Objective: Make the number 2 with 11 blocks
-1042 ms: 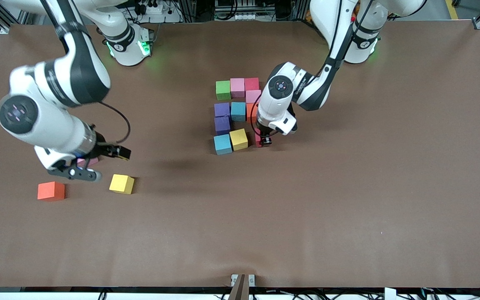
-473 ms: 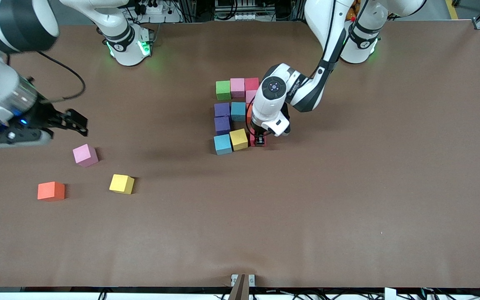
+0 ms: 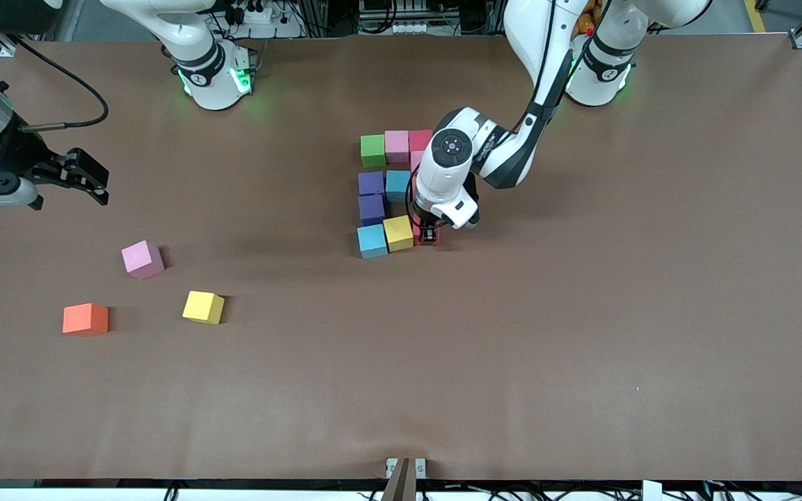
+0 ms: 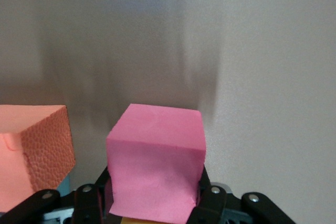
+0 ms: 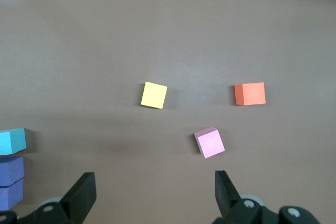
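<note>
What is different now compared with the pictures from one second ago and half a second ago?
The right gripper, open, rose off the loose pink block and drew back toward the right arm's end of the table, leaving that block uncovered. The left gripper, shut on the crimson block, slid it in beside the yellow block of the number 2. The loose orange block and loose yellow block did not move.

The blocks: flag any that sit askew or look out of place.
The yellow block in the digit's nearest row is slightly twisted against the cyan block beside it. Three loose blocks lie toward the right arm's end: pink, yellow, orange, the pink one turned most.
</note>
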You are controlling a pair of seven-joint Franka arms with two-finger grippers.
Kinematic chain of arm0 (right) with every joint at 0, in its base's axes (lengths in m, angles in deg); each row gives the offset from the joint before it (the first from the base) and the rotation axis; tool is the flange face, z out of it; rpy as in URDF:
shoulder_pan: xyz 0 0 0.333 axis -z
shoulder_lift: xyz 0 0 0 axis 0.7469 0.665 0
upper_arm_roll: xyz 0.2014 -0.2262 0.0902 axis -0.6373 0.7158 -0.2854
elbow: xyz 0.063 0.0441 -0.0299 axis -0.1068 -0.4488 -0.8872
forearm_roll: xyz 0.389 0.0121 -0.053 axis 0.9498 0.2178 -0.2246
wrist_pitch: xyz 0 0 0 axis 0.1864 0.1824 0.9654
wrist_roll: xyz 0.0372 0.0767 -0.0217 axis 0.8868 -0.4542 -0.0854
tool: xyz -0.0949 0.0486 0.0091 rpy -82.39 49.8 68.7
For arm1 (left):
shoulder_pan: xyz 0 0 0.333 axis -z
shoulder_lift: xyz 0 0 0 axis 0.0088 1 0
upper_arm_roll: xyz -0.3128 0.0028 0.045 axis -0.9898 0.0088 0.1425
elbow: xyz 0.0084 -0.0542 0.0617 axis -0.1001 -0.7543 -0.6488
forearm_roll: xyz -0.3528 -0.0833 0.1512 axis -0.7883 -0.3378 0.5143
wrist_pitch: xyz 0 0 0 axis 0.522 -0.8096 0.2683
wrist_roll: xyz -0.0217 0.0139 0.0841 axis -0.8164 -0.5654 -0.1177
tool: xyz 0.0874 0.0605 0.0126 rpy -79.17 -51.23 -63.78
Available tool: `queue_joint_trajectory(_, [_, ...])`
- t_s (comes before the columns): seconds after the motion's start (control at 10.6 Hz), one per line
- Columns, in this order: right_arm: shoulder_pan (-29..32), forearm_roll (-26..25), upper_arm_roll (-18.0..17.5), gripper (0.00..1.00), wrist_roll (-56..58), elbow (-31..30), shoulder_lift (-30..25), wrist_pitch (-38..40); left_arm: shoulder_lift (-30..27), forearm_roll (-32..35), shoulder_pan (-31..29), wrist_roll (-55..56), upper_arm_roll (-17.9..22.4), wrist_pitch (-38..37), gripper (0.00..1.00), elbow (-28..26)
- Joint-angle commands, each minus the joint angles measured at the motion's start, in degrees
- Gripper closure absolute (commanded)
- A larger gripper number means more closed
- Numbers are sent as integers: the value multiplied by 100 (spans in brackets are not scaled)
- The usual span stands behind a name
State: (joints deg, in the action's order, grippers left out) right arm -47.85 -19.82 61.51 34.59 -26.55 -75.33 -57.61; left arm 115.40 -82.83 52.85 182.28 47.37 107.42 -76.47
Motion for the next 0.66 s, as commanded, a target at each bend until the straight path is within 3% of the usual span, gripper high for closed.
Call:
queue_joint_trajectory(0.0, [76, -57, -103, 0, -611, 125, 33, 228, 217, -91, 17, -37, 10, -37, 96, 229])
queue_joint_trajectory(0.19, [85, 91, -103, 0, -660, 134, 33, 168, 271, -100, 0, -46, 10, -37, 81, 300])
queue_joint_trajectory(0.57, [320, 163, -50, 0, -263, 160, 33, 19, 271, -108, -27, -55, 18, -37, 80, 317])
